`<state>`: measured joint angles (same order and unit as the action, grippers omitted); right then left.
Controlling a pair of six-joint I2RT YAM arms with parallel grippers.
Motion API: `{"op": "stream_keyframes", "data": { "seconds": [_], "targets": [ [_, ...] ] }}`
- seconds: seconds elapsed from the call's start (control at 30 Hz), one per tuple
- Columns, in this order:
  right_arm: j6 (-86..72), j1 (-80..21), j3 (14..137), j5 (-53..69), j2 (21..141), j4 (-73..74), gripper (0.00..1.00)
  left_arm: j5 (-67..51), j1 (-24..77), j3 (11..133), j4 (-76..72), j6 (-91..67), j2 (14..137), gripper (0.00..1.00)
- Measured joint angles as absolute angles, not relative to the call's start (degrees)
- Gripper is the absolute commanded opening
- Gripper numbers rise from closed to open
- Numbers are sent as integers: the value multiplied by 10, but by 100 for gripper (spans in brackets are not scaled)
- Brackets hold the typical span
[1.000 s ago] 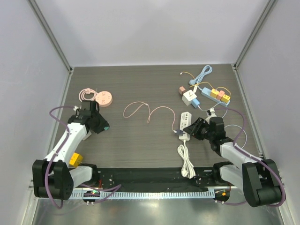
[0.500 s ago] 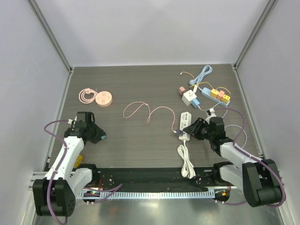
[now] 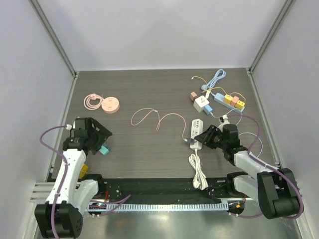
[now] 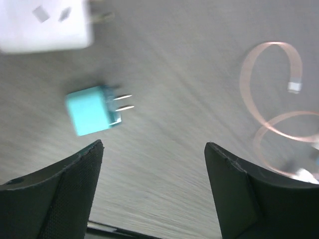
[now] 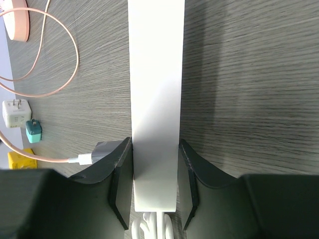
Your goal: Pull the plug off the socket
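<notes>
A teal two-pin plug lies loose on the dark wood table, pins pointing right. It sits just beyond my left gripper, which is open with nothing between its fingers. From above, the teal plug rests beside the left gripper at the near left. My right gripper is shut on the near end of the white power strip, the socket. A grey USB plug on a pink cable is in the strip's left side. From above, the strip lies right of centre.
A white adapter lies just past the teal plug. A yellow block is by the left arm. A pink puck lies at the far left and a pink cable mid-table. A white cube and a blue strip are at the far right. The strip's coiled cord lies near.
The left arm drew back toward the near left carrying the teal plug, then its gripper opened and the plug now lies on the table. The right gripper has not moved.
</notes>
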<state>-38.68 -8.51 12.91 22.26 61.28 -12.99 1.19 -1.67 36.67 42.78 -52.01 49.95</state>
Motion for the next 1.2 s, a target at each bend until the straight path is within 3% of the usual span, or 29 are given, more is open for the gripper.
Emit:
{"op": "stream_keyframes", "data": {
  "seconds": [0.2,0.4,0.57,0.63,0.7,0.83,1.0,1.13,1.2],
  "targets": [
    [-387,-85,129,226,620,-136,1,-86,2,398,357,-495,418,77],
    [-388,-85,129,234,636,-153,1,-133,190,438,265,-488,454,79],
    [-388,-85,129,237,641,-158,1,-112,387,493,208,-474,581,81],
    [-388,-85,129,237,641,-159,1,-88,456,529,193,-463,660,87],
    [-388,-85,129,237,641,-159,1,-59,509,565,186,-458,735,93],
    [-388,-85,129,238,641,-159,1,-15,564,621,179,-457,855,93],
    [-388,-85,129,239,641,-159,1,3,578,703,179,-457,983,86],
    [-387,-85,129,239,640,-158,1,3,579,743,175,-456,1034,74],
    [-387,-85,129,240,640,-158,1,3,579,753,174,-456,1048,73]
  ]
}}
